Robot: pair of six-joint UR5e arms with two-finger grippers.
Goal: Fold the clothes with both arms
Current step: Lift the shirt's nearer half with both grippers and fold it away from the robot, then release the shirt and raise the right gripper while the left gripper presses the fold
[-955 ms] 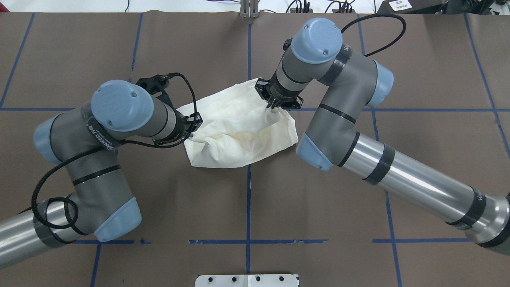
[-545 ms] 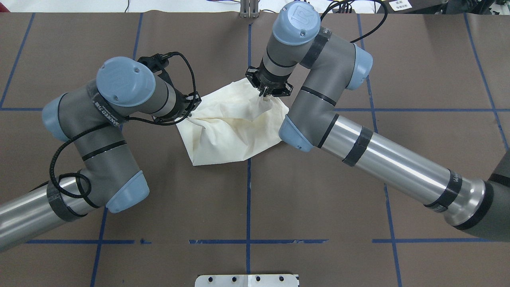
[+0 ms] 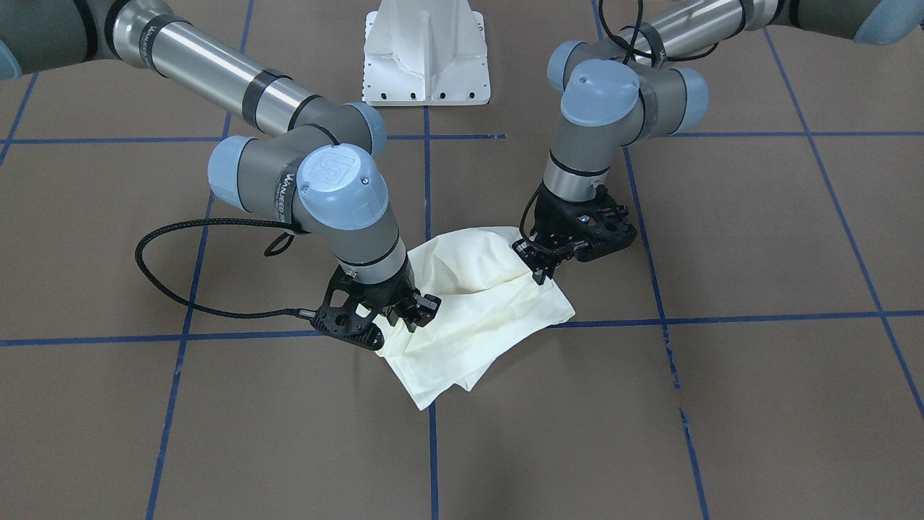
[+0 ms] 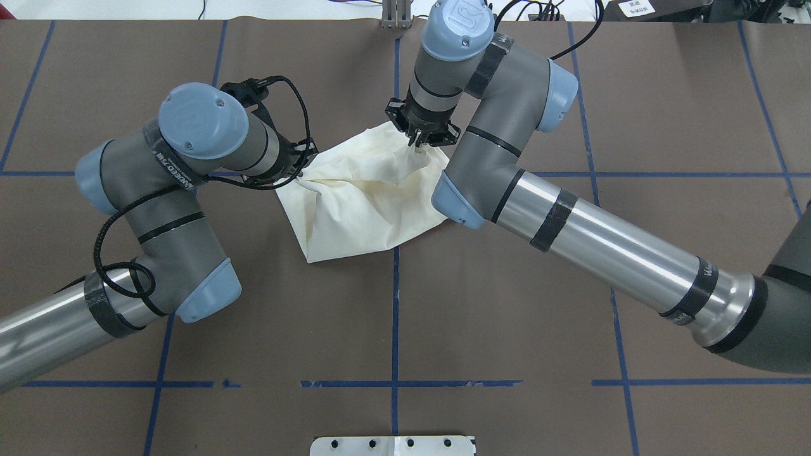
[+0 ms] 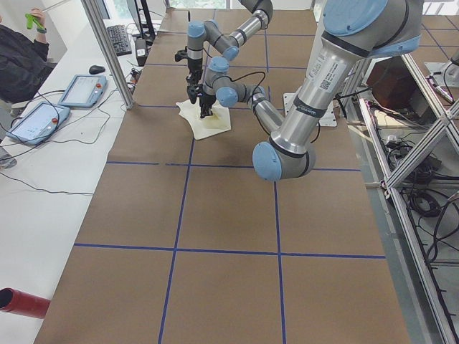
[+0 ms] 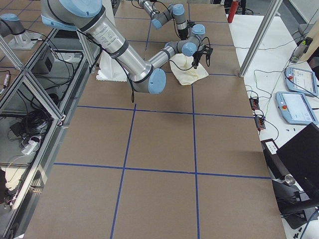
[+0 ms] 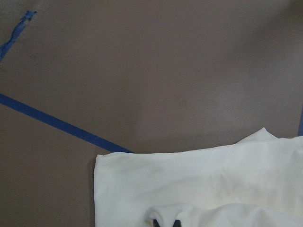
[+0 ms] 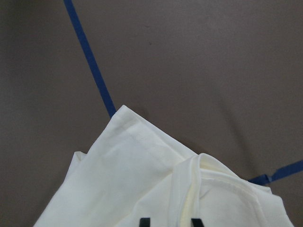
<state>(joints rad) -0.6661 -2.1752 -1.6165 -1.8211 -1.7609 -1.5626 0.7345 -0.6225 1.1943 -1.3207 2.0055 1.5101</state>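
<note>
- Cream T-shirt (image 4: 364,212): the right arm (image 4: 570,221) covers one edge in the overhead view, and both wrist views cut off the fingertips.
- It lies crumpled and partly folded, plain cloth up, mid-table (image 4: 253,316) over a blue tape line (image 4: 394,304).
- Left gripper (image 3: 541,273) and right gripper (image 4: 418,144) each pinch a raised fold.
- White pedestal base (image 3: 426,54) stands well apart.

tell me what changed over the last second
The right arm carried its pinched edge away from the robot and toward its left; the left arm moved outward too. The T-shirt bunched narrower. Both arms' jaws are starting to open on it, near corner unmoved.
</note>
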